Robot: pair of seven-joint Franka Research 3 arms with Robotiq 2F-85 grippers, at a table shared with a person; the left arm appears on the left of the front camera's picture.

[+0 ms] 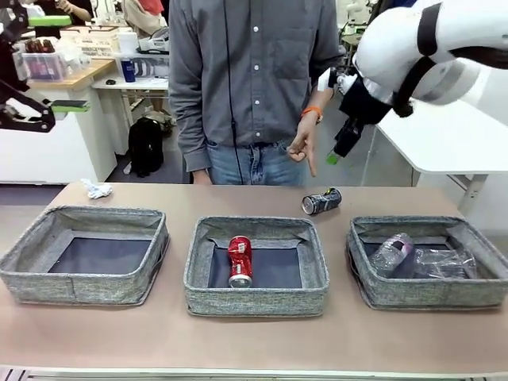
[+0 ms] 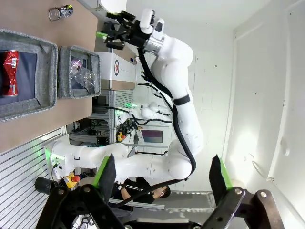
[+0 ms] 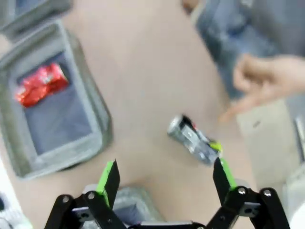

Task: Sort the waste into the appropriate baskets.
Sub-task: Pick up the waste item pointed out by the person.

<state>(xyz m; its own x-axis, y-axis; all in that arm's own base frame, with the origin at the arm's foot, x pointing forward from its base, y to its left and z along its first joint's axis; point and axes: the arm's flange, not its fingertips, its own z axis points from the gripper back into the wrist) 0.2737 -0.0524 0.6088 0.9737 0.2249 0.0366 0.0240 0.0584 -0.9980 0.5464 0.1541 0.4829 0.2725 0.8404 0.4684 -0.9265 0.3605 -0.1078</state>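
The right end effector (image 1: 337, 152) hangs above the far right part of the light brown worktop (image 1: 254, 341), its green-padded fingers spread wide and holding nothing. Below it, a black-and-silver drink can (image 1: 321, 202) lies on its side on the bare worktop, just beyond the gap between the middle and right baskets. A person's hand (image 1: 304, 147) points one finger down at the can without touching it.

Three shallow grey woven-fabric baskets stand in a row. The left basket (image 1: 79, 290) shows only its dark bottom. The middle basket (image 1: 254, 300) holds a red drink can (image 1: 240, 260) lying on its side. The right basket (image 1: 421, 295) holds a clear plastic bottle with a pinkish label (image 1: 390, 254) and beside it a second clear plastic bottle (image 1: 440, 262). A small white paper wad (image 1: 97, 189) sits on the worktop behind the left basket.

The left end effector (image 2: 162, 175) is also wide apart and empty, raised clear of the worktop.
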